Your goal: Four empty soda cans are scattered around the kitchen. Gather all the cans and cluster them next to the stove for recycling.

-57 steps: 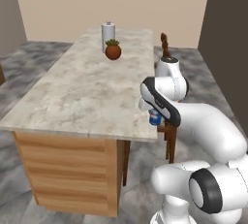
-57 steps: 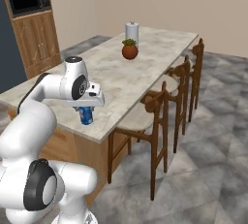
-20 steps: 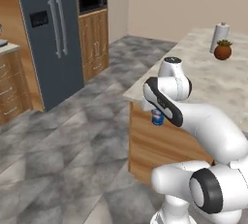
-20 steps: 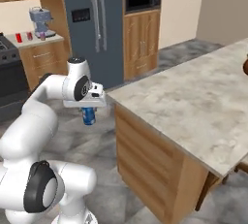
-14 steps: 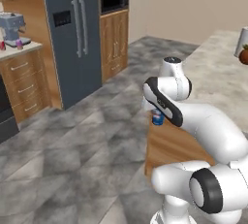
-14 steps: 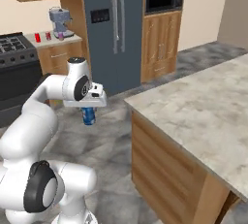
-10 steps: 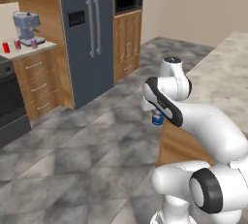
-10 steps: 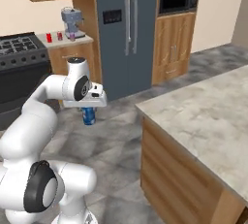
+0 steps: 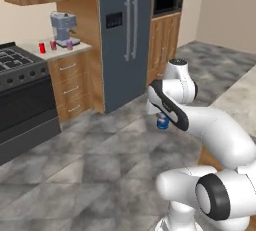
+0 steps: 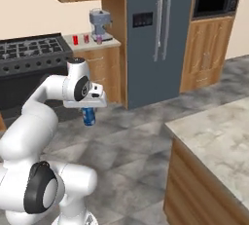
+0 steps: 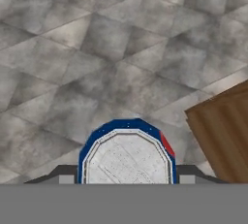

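A blue-and-white soda can (image 9: 162, 123) is hanging upright above the grey floor, clamped at its upper end in the gripper (image 10: 89, 112) — seen from above, its silvery top (image 11: 127, 159) is ringed in blue with a red fleck. The black stove (image 9: 20, 105) is standing against the far wall, grates and burners on top, oven door below. On the counter (image 9: 75, 47) just beside it three more small cans are standing upright near the back edge — one red (image 9: 42, 48), one reddish-pink (image 9: 53, 45), one lilac, slightly apart.

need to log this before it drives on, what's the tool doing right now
Tool: closed on the small blue-and-white soda can with a silvery top, carried upright above the grey stone floor.
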